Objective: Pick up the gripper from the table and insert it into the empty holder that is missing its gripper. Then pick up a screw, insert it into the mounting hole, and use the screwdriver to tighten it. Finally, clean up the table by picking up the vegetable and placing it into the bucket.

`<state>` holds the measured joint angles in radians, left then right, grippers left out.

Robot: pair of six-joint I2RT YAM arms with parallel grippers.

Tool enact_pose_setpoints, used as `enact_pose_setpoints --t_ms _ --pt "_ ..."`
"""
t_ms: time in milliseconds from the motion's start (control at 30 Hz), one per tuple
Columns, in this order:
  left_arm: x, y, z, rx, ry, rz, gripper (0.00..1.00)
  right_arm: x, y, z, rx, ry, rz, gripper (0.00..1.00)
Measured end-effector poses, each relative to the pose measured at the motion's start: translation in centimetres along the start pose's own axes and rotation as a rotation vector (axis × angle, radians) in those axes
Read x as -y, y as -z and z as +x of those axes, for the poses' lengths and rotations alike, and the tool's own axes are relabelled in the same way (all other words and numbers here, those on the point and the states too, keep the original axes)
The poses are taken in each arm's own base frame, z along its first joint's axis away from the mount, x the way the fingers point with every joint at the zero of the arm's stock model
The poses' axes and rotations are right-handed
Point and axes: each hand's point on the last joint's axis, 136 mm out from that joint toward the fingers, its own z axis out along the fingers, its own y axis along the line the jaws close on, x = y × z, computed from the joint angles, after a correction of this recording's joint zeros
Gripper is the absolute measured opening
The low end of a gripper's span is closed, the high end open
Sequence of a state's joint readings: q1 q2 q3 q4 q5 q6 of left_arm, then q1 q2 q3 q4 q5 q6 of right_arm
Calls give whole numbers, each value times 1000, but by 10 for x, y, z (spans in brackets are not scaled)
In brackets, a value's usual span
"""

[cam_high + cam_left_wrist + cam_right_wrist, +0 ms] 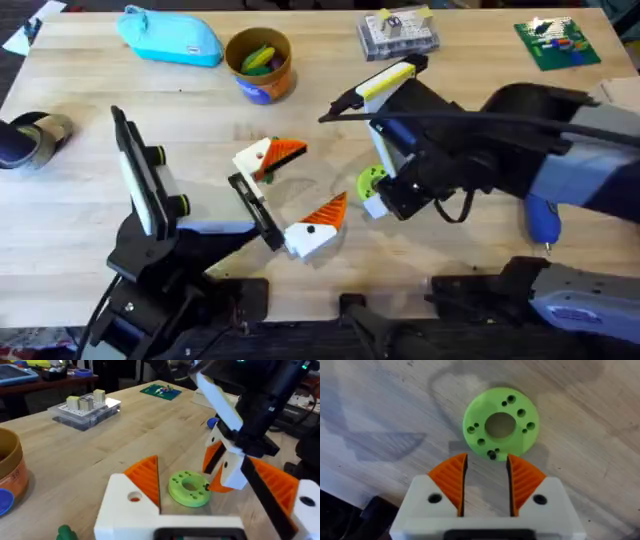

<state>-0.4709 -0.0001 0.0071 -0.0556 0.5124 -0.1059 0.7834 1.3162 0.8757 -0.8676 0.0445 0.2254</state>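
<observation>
Right tool (pixel 486 472) pointing straight down, fingers narrowly parted, empty, just beside green disc (pixel 500 423).

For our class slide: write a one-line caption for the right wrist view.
Right pincer, orange pads slightly parted, hovers at the edge of the green disc on the wooden table.

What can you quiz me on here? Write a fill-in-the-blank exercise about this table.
1. The holed disc in front of the right end effector is ____.
2. In the overhead view, the bucket stands next to a light-blue ____.
3. The blue screwdriver lies beneath the ____ arm.
Missing words: green; pouch; right.
</observation>
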Motion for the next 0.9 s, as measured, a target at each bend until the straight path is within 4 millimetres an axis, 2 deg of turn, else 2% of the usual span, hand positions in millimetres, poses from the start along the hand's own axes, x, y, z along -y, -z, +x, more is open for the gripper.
enact_pose_setpoints --t_ms 100,333,500,700,833,900 --pt "0 0 0 0 0 0 992 0 -5 2 -24 -1 6 432" --pt "0 0 0 0 0 0 992 1 -14 4 -60 -3 15 328" --pt "0 0 0 0 0 0 992 2 -20 6 -83 -2 23 305" --pt "0 0 0 0 0 0 992 3 -24 4 -86 -5 31 181" --pt "0 0 0 -1 0 0 992 3 -24 3 -79 -3 34 25" --pt "0 0 0 0 0 0 992 3 -24 2 -78 -4 34 8"
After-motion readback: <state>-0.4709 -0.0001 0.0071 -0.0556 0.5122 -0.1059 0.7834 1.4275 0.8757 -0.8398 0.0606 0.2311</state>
